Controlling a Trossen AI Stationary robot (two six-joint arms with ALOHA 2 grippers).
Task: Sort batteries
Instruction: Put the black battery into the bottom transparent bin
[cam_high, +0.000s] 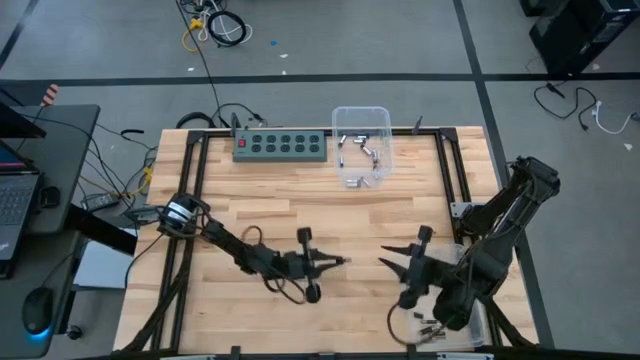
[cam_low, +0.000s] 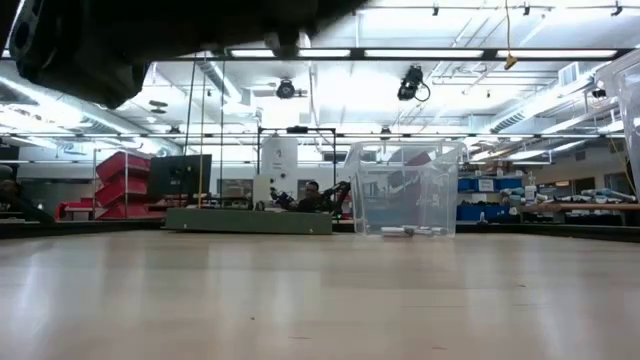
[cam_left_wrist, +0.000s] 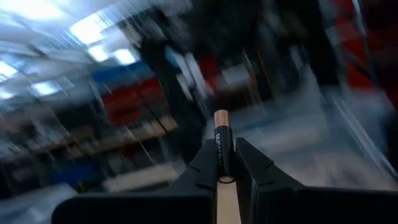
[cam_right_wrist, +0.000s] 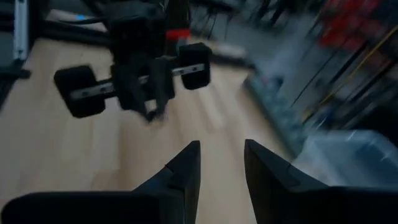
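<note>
Pinching a slim black, copper-tipped battery (cam_left_wrist: 222, 149), left tool (cam_left_wrist: 222, 163); right tool (cam_right_wrist: 221, 163) spread.

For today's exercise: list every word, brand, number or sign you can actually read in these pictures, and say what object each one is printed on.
Battery held in the left gripper: white vertical lettering, probably the brand, too blurred to read for certain.
Power strip: no readable markings.
Clear bin, right gripper: no text visible.
</note>
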